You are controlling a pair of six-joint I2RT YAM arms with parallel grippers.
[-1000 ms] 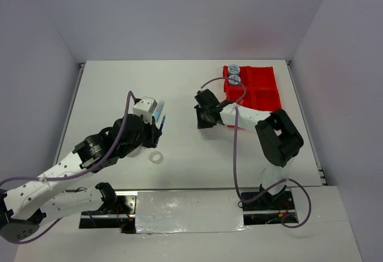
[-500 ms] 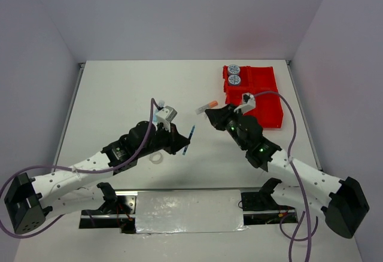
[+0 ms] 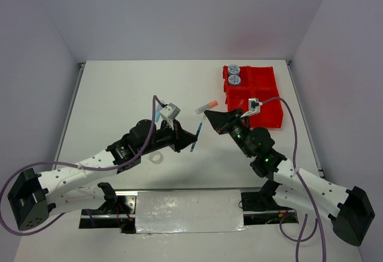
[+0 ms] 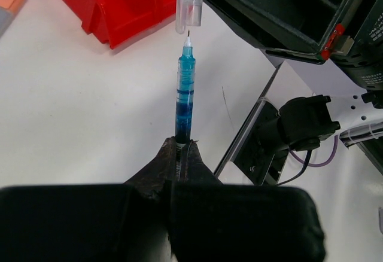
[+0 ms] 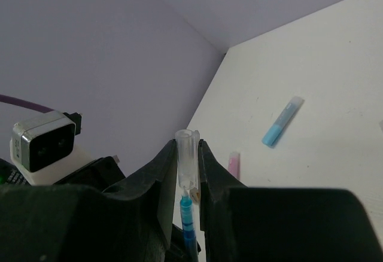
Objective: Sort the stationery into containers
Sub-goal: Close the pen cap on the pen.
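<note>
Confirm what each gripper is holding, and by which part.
Left gripper pinches the blue pen around its middle. Right gripper clamps the clear cap by its sides.

Tape rolls (image 3: 233,69): two
Tray (image 3: 266,82): one
Ring (image 3: 157,158): one
Pen (image 4: 185,94): one
Cap (image 5: 187,151): one
Sticks (image 3: 209,104): three — orange, blue (image 5: 281,121), pink (image 5: 233,164)

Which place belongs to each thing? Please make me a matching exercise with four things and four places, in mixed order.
Things:
1 blue pen
2 clear cap
3 patterned tape rolls
4 clear tape ring

Places:
a in the red tray
b lying on the table
c between the left fingers
d between the right fingers

Pairs: 1-c, 2-d, 3-a, 4-b
</note>
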